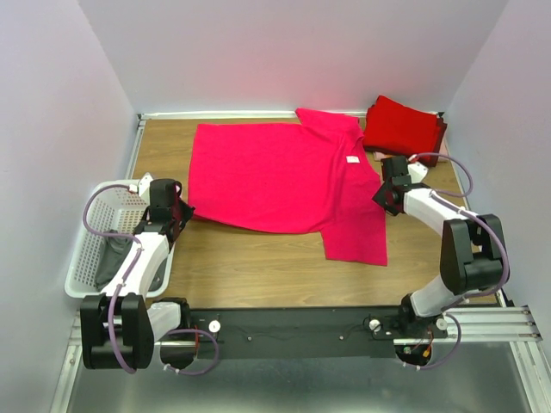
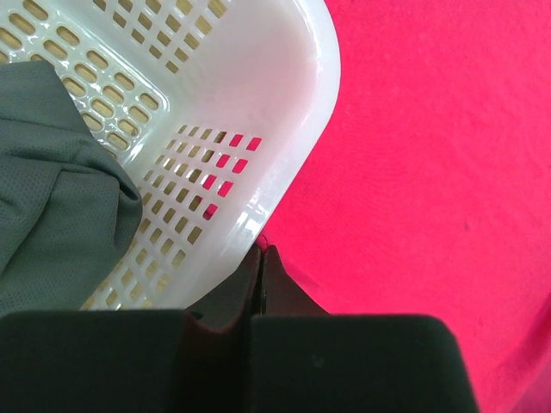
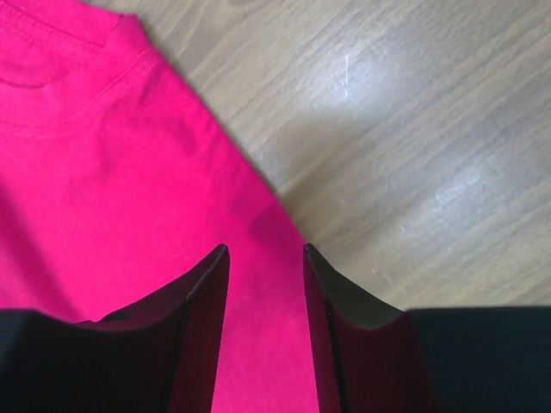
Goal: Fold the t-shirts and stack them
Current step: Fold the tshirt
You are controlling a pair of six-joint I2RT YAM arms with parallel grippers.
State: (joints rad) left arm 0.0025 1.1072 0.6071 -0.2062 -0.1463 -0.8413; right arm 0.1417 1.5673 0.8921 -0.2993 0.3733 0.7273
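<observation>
1. Firstly, the white lattice basket (image 1: pixel 96 225) sits at the left edge of the bench (image 1: pixel 258 267), just beside the left arm. It holds one crumpled gray cloth (image 1: pixel 110 262), bunched toward its near end.
2. Seen from the left wrist, the gray cloth (image 2: pixel 52 181) fills the basket's left part, while the rounded corner of the basket (image 2: pixel 250 86) is bare. Pink shows through the slots in its wall.
3. The pink-red t-shirt (image 1: pixel 275 176) lies spread across the middle of the bench. Its white neck label (image 1: pixel 351 160) is toward the right, and one part of the cloth reaches toward the near edge.
4. The left tool (image 1: pixel 178 211) is at the shirt's left corner, right next to the basket. In its own wrist view the left tool (image 2: pixel 263 254) has its fingers pressed together, with a thin edge of pink cloth pinched at the tips.
5. The right tool (image 1: pixel 389 196) is at the shirt's right edge. Its wrist view shows the right tool (image 3: pixel 265 254) with fingers spread, pink cloth between them, and bare wood (image 3: pixel 413 129) to the right.
6. The deeper red t-shirts (image 1: pixel 400 125) lie folded in a stack at the far right corner, apart from both tools.
</observation>
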